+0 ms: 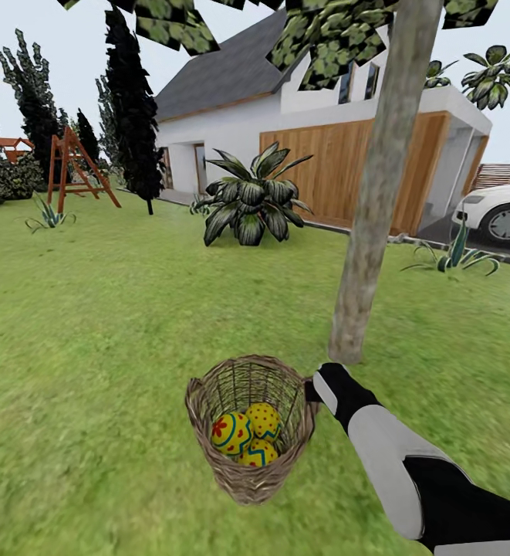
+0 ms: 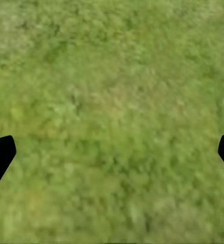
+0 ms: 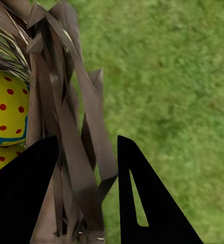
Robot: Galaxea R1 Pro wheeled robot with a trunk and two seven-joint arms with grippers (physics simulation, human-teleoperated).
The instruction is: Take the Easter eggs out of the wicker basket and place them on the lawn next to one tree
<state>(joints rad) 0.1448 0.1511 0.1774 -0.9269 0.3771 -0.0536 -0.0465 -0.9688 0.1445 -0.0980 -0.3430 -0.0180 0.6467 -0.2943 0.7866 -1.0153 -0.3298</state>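
The wicker basket [image 1: 208, 417] is held up over the lawn [image 1: 92, 332], just in front of the pale tree trunk [image 1: 374, 193]. Three yellow Easter eggs [image 1: 231, 432] with red marks and blue zigzags lie inside it. My right gripper [image 1: 310, 388] is shut on the basket's right rim. In the right wrist view the gripper [image 3: 86, 140] straddles the woven basket wall [image 3: 66, 122], one finger inside and one outside, with a red-dotted egg [image 3: 7, 109] behind the wicker. My left gripper [image 2: 112, 147] is open over bare grass.
A large leafy plant [image 1: 251, 201] grows behind the tree, before a white and wood house [image 1: 324, 131]. A dark conifer [image 1: 135, 108] and a red swing frame [image 1: 73, 166] stand at the back left. A white car [image 1: 505, 212] is parked at the right.
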